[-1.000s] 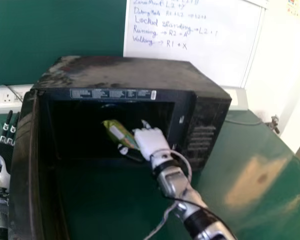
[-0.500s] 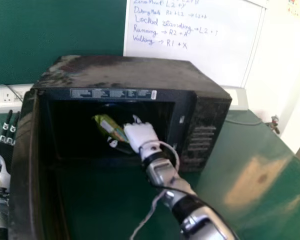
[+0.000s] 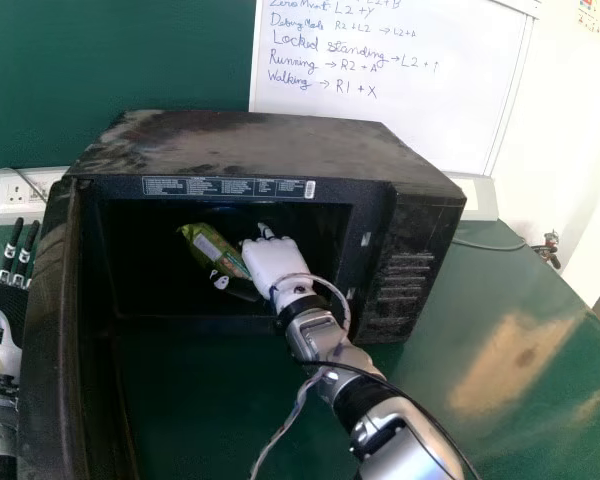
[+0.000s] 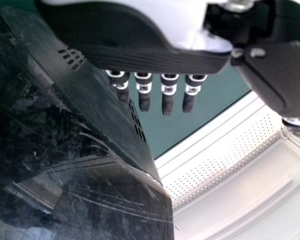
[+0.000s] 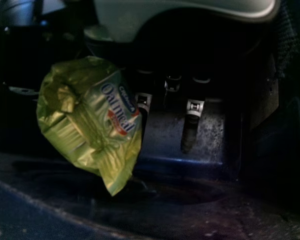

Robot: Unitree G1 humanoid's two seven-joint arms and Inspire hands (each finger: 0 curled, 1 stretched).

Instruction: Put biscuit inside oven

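Grasping crinkled green biscuit packet [image 3: 210,249] inside open black boxy oven [image 3: 270,145], white-and-black right hand [image 3: 273,262] points forward, back uppermost, forearm slanting in from lower right; left hand [image 3: 5,352] beside door [image 3: 48,350], fingers straight.

This looks like a robotics lab. Beyond the robot hand [image 3: 276,264] and green surface [image 3: 515,290] is a handwritten whiteboard [image 3: 410,115].

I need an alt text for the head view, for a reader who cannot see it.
The robot's right hand holds a green biscuit packet inside a black oven with its door open, on a green table. The left hand is open, beyond the door; a handwritten whiteboard stands behind.
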